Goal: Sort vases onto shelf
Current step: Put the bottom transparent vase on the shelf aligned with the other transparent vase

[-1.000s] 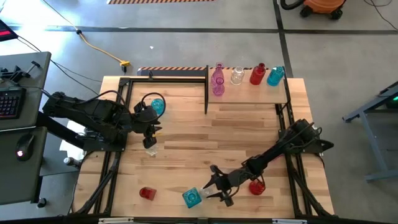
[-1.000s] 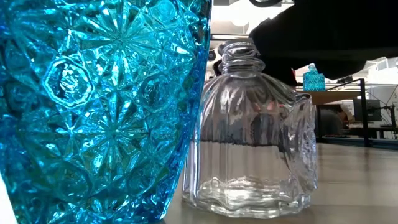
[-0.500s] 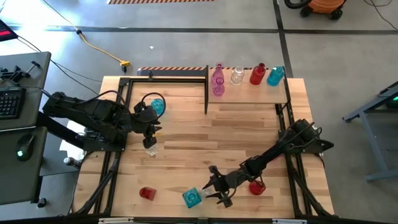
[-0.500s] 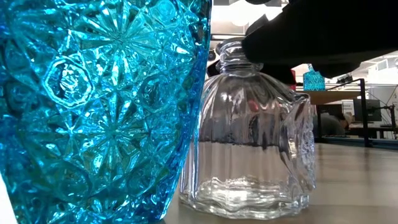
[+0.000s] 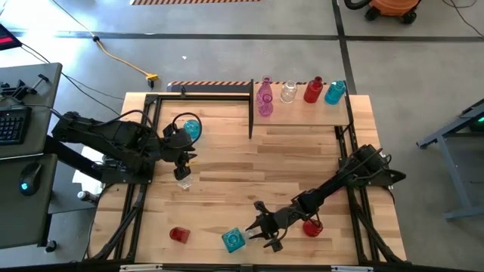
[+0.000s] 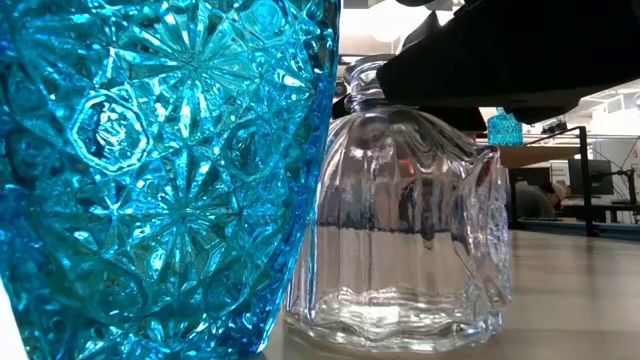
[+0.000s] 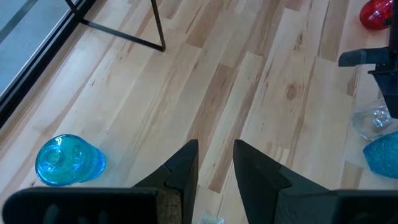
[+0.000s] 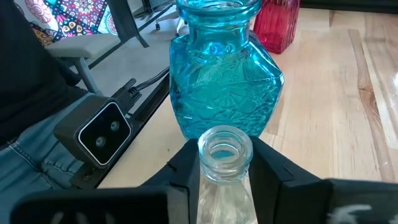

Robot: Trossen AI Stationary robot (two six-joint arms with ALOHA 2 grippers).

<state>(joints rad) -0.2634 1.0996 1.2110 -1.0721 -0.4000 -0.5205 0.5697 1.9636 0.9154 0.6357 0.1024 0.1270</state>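
A clear ribbed vase [image 6: 400, 230] stands on the table near its front edge, right beside a teal cut-glass vase [image 8: 224, 68]. My right gripper [image 8: 225, 167] is shut on the clear vase. At the table's left my left gripper [image 7: 214, 163] hovers open, holding nothing. A teal vase [image 5: 190, 128] and a small clear vase [image 5: 184, 181] stand on the table close by it. The shelf [image 5: 302, 115] at the back right carries pink [image 5: 265, 98], clear [image 5: 288, 92], red [image 5: 313, 91] and teal [image 5: 335, 92] vases. My right gripper pinches the clear vase's neck [image 8: 225, 177], just under its rim, between its two fingers [image 8: 186, 171]. They come from the table's right, slanting slightly down. The vase stays upright, its base [image 6: 390, 330] on the table beside the teal vase.
Two red vases stand on the table, one near the front left [image 5: 178, 234], the other [image 5: 312, 225] under my right arm. Black frame posts [image 5: 251, 109] edge the shelf. Bare wood lies across the table's middle [image 5: 249, 166].
My right gripper's fingers have closed in on the clear vase's neck. In the low view the dark gripper has come down over the neck. The vase has shifted slightly toward the teal vase. My left arm has kept still.
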